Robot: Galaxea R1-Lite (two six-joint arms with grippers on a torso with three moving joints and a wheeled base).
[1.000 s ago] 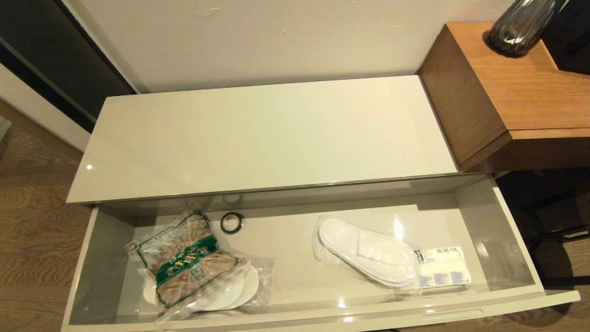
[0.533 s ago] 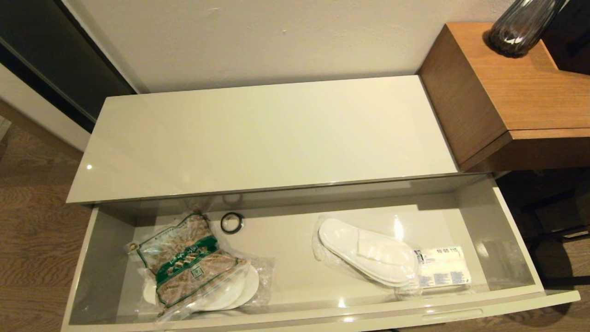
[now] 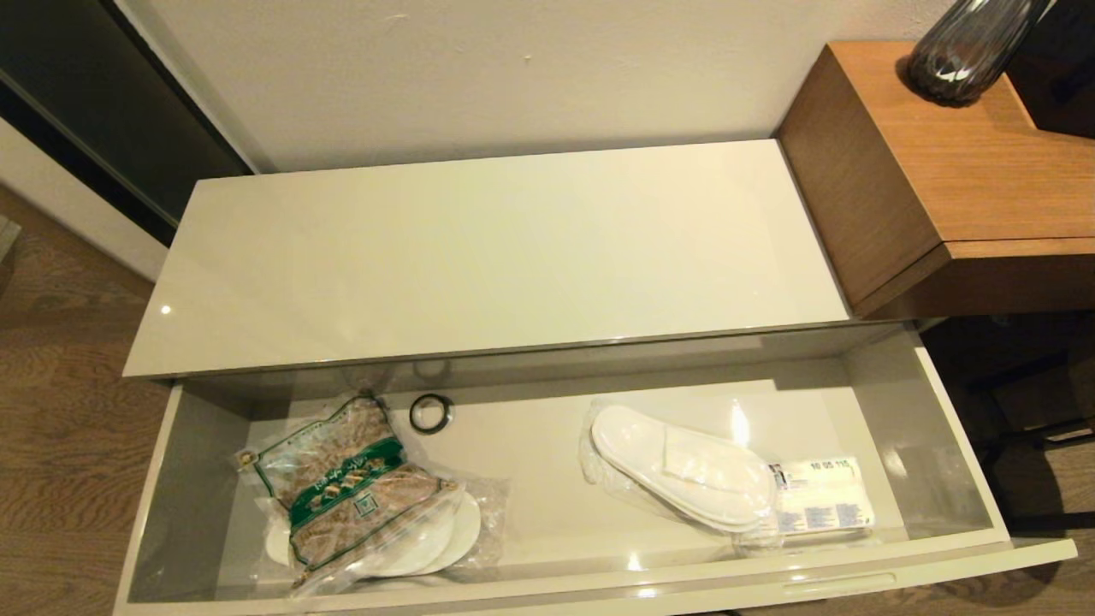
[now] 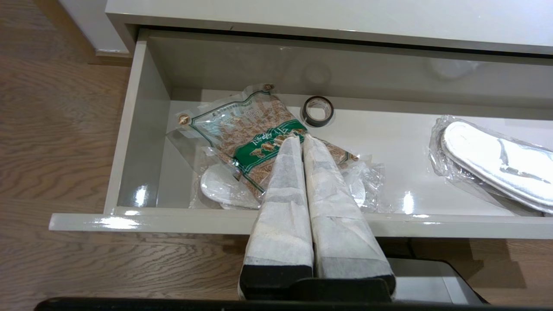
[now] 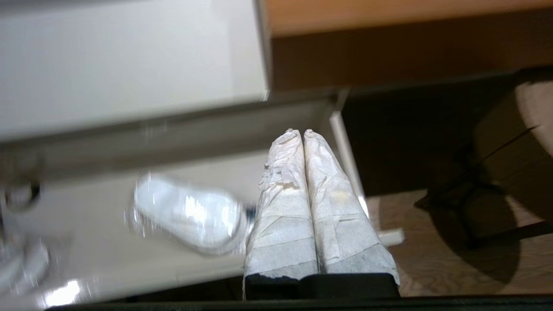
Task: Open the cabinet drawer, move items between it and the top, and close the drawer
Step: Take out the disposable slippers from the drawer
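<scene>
Hotel-style room, wood floor, low cabinet against wall. Cabinet drawer (image 3: pixel 958 445) pulled fully out, contents reachable. Wrapped slippers (image 3: pixel 680 466) and blue-label packet (image 3: pixel 821 505) at right end, touching. Top (image 3: pixel 488 257) bare, ready to receive. Right gripper (image 5: pixel 301 134) clenched, empty, nearest them. Left gripper (image 4: pixel 301 139) clenched, empty, outside drawer front.

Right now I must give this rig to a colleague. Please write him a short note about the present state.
Left end effector: shut, empty, before the drawer's left part.
Right end effector: shut, empty, near the drawer's right end.
Cabinet drawer: open.
Wrapped slippers and blue-labelled packet: inside, right half, touching.
Cabinet top: no items on it.
Done: opening. Left: move items up, close drawer.
</scene>
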